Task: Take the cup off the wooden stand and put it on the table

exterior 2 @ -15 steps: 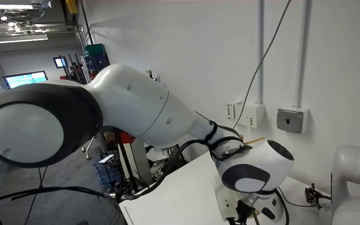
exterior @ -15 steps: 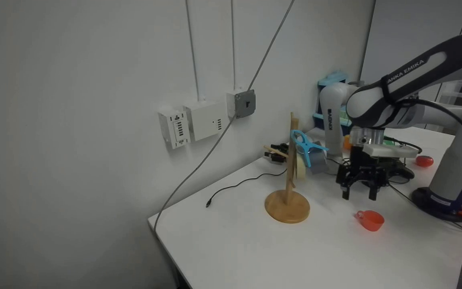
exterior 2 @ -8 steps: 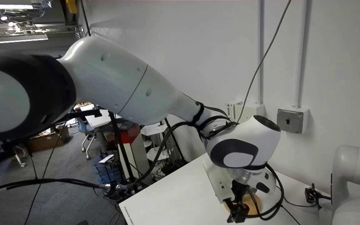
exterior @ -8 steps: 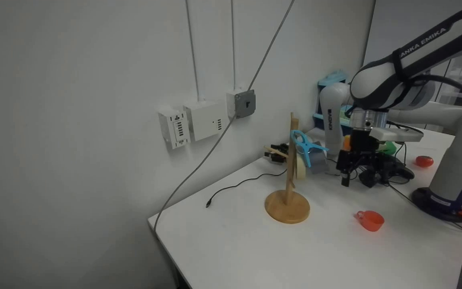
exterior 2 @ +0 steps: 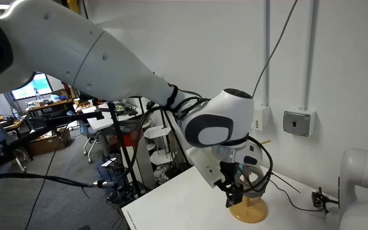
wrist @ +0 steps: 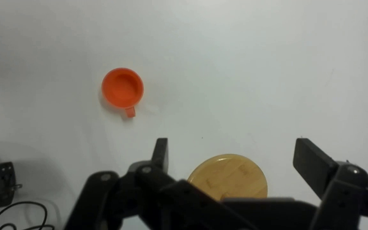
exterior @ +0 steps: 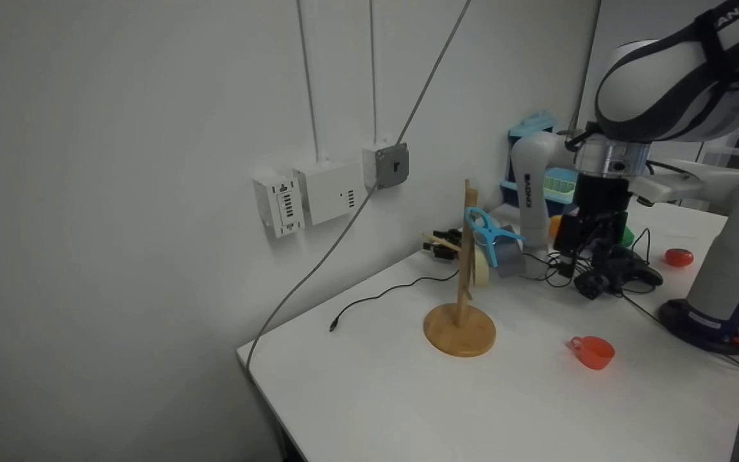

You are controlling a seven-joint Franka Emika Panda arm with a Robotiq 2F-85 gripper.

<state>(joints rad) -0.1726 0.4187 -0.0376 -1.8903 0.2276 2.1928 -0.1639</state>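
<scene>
The small red-orange cup (exterior: 594, 353) stands upright on the white table (exterior: 459, 410), apart from the wooden stand. In the wrist view the cup (wrist: 122, 88) is left of and beyond the fingers, its handle toward the bottom. The wooden stand (exterior: 459, 333) has a round base and thin post; its base also shows in an exterior view (exterior 2: 249, 210) and in the wrist view (wrist: 232, 175), partly behind the gripper. My gripper (wrist: 231, 150) is open, its fingers wide apart with nothing between them. It is raised above the table, away from the cup.
A light blue clamp (exterior: 488, 234) and a tape roll (exterior: 480, 266) are at the stand's post. A second white arm (exterior: 532, 192) stands near the wall. A black device with cables (exterior: 620, 269) lies below my gripper. A red object (exterior: 679, 258) lies near the second arm's base.
My gripper has risen, turning as it moves. The cup and the stand stay where they were.
</scene>
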